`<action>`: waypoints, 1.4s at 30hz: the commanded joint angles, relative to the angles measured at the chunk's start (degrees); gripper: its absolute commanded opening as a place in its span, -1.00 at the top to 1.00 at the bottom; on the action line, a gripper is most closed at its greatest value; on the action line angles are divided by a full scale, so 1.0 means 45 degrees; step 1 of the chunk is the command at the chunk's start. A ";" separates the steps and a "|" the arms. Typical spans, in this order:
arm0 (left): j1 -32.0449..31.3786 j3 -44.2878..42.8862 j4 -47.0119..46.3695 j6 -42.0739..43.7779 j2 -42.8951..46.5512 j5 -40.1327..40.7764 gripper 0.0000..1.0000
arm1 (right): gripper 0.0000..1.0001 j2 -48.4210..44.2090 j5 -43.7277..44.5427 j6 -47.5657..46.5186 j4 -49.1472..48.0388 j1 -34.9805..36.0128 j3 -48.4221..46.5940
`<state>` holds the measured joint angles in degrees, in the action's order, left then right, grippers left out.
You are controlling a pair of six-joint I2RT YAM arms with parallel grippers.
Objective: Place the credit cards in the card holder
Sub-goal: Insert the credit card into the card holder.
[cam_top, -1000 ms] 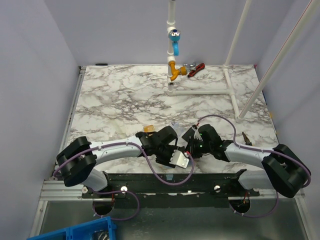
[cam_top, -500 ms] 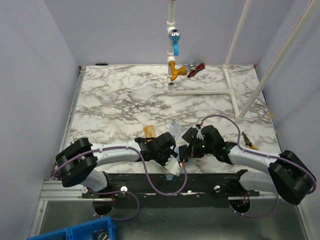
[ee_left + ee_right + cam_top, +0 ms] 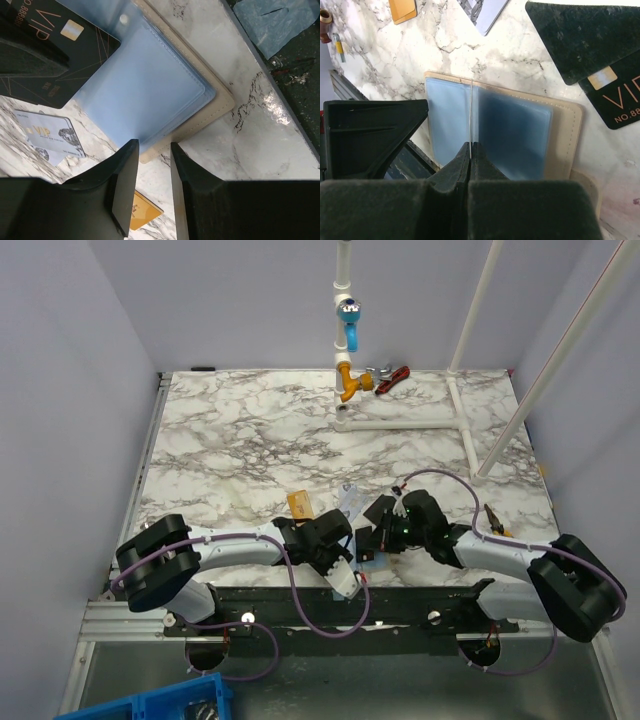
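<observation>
Left tool (image 3: 154, 146), jaws narrowed over the last second to a slim gap and gripping nothing, hovers over a corner of the open card holder (image 3: 150, 85). The holder lies blue side up at the near edge of the surface (image 3: 260, 135). Right tool (image 3: 470, 146), fully closed, appears to pinch a clear leaf (image 3: 471, 110) upright, likely baring a pocket. No card is in yet. The black card (image 3: 65, 55) lies just beside the holder, with the pale card (image 3: 47, 137) and gold card (image 3: 145, 212) near, toward the far side. Room is scant nearward and broad farther out.

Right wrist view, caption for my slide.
The right gripper pinches a sleeve of the open card holder; black card nearby.
</observation>
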<state>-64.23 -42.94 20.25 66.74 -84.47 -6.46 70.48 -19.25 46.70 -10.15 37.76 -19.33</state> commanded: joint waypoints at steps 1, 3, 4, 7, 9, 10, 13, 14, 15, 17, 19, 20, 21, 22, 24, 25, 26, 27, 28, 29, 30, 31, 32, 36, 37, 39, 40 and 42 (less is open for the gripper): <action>-0.0095 -0.0126 0.0393 0.0106 -0.0155 -0.0166 0.37 | 0.99 0.0545 -0.0486 0.0084 -0.0941 -0.0080 0.0195; -0.0122 -0.0126 0.0397 0.0042 -0.0138 -0.0205 0.41 | 0.97 0.0568 -0.0633 -0.0079 -0.0606 -0.0070 0.0129; -0.0106 -0.0112 0.0365 0.0015 -0.0155 -0.0210 0.43 | 0.88 0.0490 -0.0604 -0.0185 -0.0245 -0.0070 0.0071; -0.0112 -0.0049 0.0250 -0.0040 -0.0154 0.0004 0.45 | 0.65 0.0011 -0.0286 -0.0354 0.0851 -0.0070 -0.0081; -0.0118 -0.0030 0.0203 -0.0072 -0.0149 -0.0142 0.46 | 0.49 -0.0384 0.0063 -0.0374 0.1446 -0.0070 -0.0144; -0.0121 -0.0010 0.0188 -0.0084 -0.0143 -0.0125 0.46 | 0.44 -0.0577 0.0160 -0.0361 0.1628 -0.0075 -0.0157; -0.0114 0.0064 0.0115 -0.0162 -0.0100 -0.0108 0.48 | 0.38 -0.1057 0.0332 -0.0461 0.2212 -0.0070 -0.0502; -0.0109 0.0086 0.0074 -0.0182 -0.0109 -0.0118 0.49 | 0.39 -0.1054 0.0326 -0.0468 0.2217 -0.0073 -0.0554; -0.0112 0.0088 0.0058 -0.0173 -0.0118 -0.0099 0.49 | 0.40 -0.1017 0.0346 -0.0470 0.2209 -0.0071 -0.0595; -0.0119 0.0108 0.0013 -0.0238 -0.0099 -0.0093 0.49 | 0.48 -0.0874 0.0295 -0.0456 0.2212 -0.0070 -0.0682; -0.0119 0.0142 0.0020 -0.0243 -0.0097 -0.0091 0.50 | 0.53 -0.0704 0.0265 -0.0408 0.2179 -0.0070 -0.0756; -0.0116 0.0161 0.0013 -0.0258 -0.0096 -0.0088 0.50 | 0.59 -0.0605 0.0282 -0.0423 0.2177 -0.0073 -0.0827; -0.0119 0.0200 -0.0008 -0.0258 -0.0091 -0.0088 0.50 | 0.71 -0.0546 0.0319 -0.0435 0.2178 -0.0073 -0.0873; -0.0107 0.0206 -0.0007 -0.0280 -0.0096 -0.0088 0.51 | 0.83 -0.0508 0.0407 -0.0436 0.2178 -0.0070 -0.0913; -0.0109 0.0244 0.0041 -0.0372 -0.0094 -0.0106 0.53 | 0.98 -0.0610 0.0625 -0.0308 0.2161 -0.0071 -0.0857; -0.0121 0.0279 0.0014 -0.0421 -0.0088 -0.0127 0.57 | 0.99 -0.0688 0.0688 -0.0240 0.2107 -0.0070 -0.0741; -0.0137 0.0307 0.0012 -0.0450 -0.0093 -0.0144 0.62 | 0.99 -0.0806 0.0701 -0.0139 0.1978 -0.0070 -0.0590; -0.0127 0.0351 0.0030 -0.0412 -0.0094 -0.0116 0.66 | 0.99 -0.0988 0.0678 -0.0051 0.1818 -0.0070 -0.0387; -0.0158 0.0403 0.0046 -0.0344 -0.0089 -0.0091 0.69 | 0.99 -0.1128 0.0678 0.0043 0.1603 -0.0072 -0.0178; -0.0180 0.0485 0.0012 -0.0288 -0.0097 -0.0091 0.71 | 0.99 -0.1354 0.0701 0.0161 0.1404 -0.0070 0.0081; -0.0195 0.0525 -0.0050 -0.0252 -0.0101 -0.0056 0.72 | 0.99 -0.1510 0.0738 0.0304 0.1111 -0.0080 0.0297; -0.0216 0.0574 -0.0094 -0.0227 -0.0129 -0.0047 0.73 | 0.99 -0.1623 0.0741 0.0422 0.0823 -0.0071 0.0527; -0.0228 0.0590 -0.0124 -0.0219 -0.0150 -0.0049 0.74 | 0.99 -0.1671 0.0785 0.0493 0.0643 -0.0071 0.0672; -0.0361 0.0509 -0.0164 -0.0283 -0.0231 -0.0030 0.78 | 0.99 -0.1638 0.0674 0.0825 -0.0332 -0.0070 0.1227; -0.0385 0.0499 -0.0159 -0.0300 -0.0248 -0.0003 0.79 | 0.99 -0.1682 0.0630 0.0927 -0.0723 -0.0073 0.1369; -0.0426 0.0495 -0.0149 -0.0315 -0.0281 0.0021 0.80 | 0.99 -0.1734 0.0510 0.0990 -0.1308 -0.0119 0.1589; -0.0446 0.0498 -0.0145 -0.0336 -0.0293 0.0039 0.80 | 0.99 -0.1779 0.0451 0.1038 -0.1552 -0.0155 0.1684; -0.0477 0.0489 -0.0113 -0.0405 -0.0311 0.0048 0.81 | 0.99 -0.1809 0.0361 0.1120 -0.1853 -0.0274 0.1838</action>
<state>-65.49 -41.54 18.90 65.30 -84.62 -5.82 63.07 -17.54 50.48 -12.45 37.39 -12.93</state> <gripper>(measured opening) 0.102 0.011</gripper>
